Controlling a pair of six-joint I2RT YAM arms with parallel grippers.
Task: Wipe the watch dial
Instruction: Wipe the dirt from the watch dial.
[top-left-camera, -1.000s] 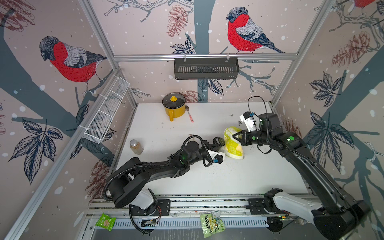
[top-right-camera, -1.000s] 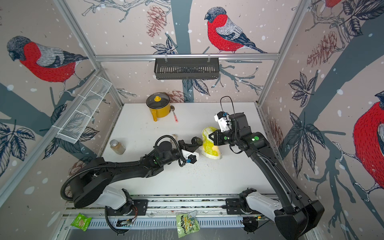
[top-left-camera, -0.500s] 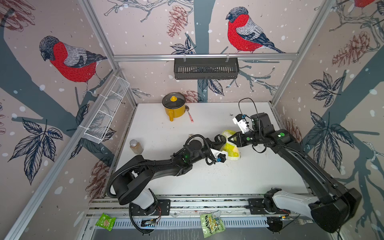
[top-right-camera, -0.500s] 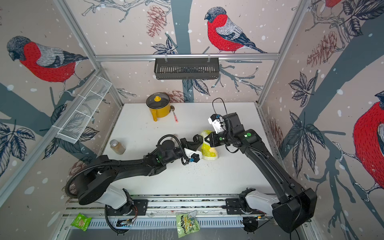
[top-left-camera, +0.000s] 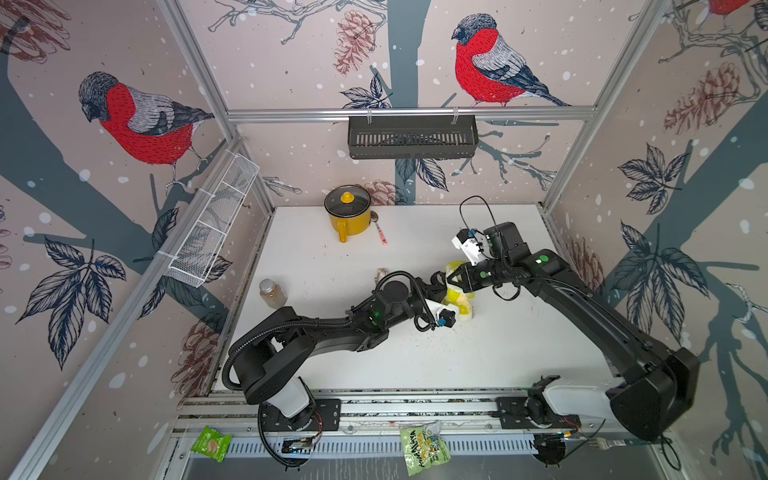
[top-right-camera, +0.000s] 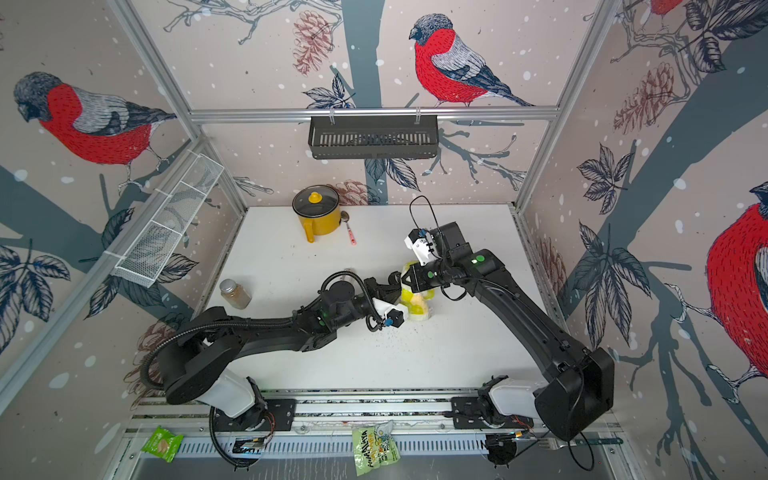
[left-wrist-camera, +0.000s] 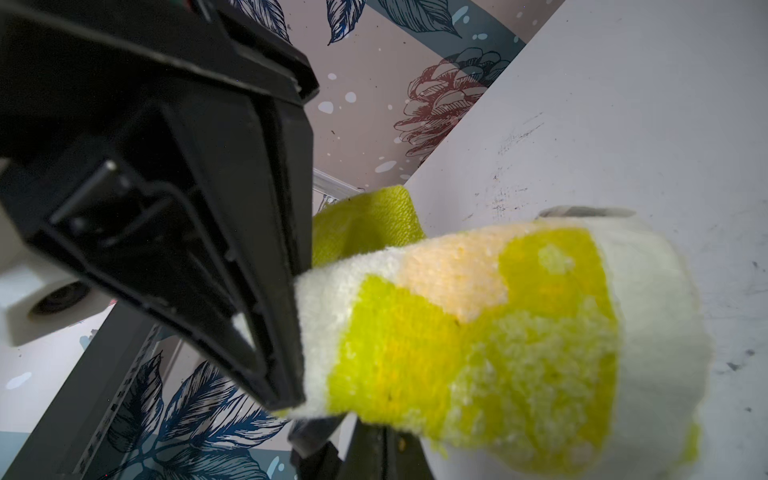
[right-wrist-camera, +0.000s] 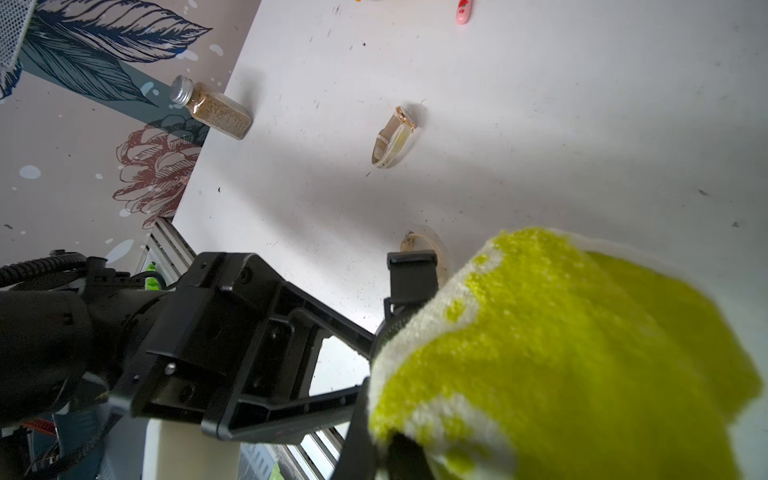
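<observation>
Right gripper (left-wrist-camera: 286, 374) was clamped on the yellow cloth (top-left-camera: 457, 297), draped over the left gripper (top-left-camera: 439, 282), which looked pinched shut on a watch (right-wrist-camera: 428, 240).

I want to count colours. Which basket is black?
The slatted basket hanging on the back rail above the yellow pot; the side-wall basket is white wire.

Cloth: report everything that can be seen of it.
The cloth is fluffy terry, yellow-green with white and pale orange patches, bunched into a thick roll. The right pincer is clamped on its white edge and holds it over the white table, between the two arms. The tips of the left pincer disappear into its folds. Whatever it covers is hidden, and whether its lower end reaches the table cannot be told.
</observation>
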